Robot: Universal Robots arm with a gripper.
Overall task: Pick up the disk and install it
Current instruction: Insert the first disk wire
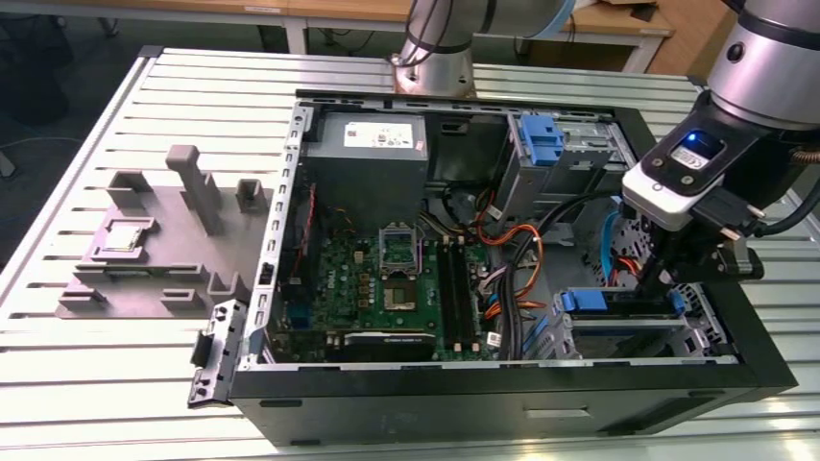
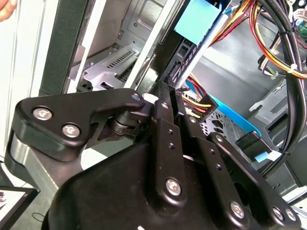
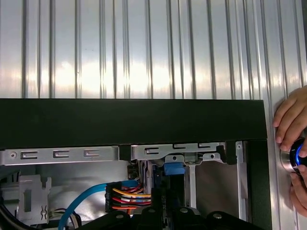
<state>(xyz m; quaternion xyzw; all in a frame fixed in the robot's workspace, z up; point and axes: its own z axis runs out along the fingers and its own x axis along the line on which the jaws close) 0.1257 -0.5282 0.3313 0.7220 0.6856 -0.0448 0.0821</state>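
- Disk (image 1: 597, 302), a flat black drive in a blue plastic carrier: lies flat in the silver metal drive cage (image 1: 637, 338) at the near corner of the open black computer case (image 1: 513, 408), on the exterior view's right. Blue end turned toward the green motherboard (image 1: 384, 274).
- Black gripper (image 1: 658, 280): reaches down into that same corner, right at the far-right end of the disk; touching or just above, cannot tell which.
- Claw state: together, but for a narrow gap.
- Handling, as a judgement: probably stiff and dense for its size, so no sag when lifted by one end. Smooth metal faces likely slippery; the plastic carrier likely gives better grip. Fragile against knocks and twisting. Best taken across the two long carrier edges, away from the connector end and the nearby bundle of orange, yellow and red cables (image 1: 513, 259).
- Also appears as a blue tab (image 3: 173, 168) inside the cage in the first wrist view.
- Counts: one arm, one gripper, one disk, one case.
- One more blue plastic bracket (image 1: 544, 139) stands in the far bay on the exterior view's right, well apart from the disk.
- One grey metal box with a white sticker (image 1: 372, 144) at the far side of the case.
- One grey moulded fixture plate (image 1: 154, 254) on the slatted metal table (image 1: 77, 384), at the exterior view's left.
- A person's hand (image 3: 290, 125) rests on a round blue-lit button (image 3: 298, 155) beside the case.
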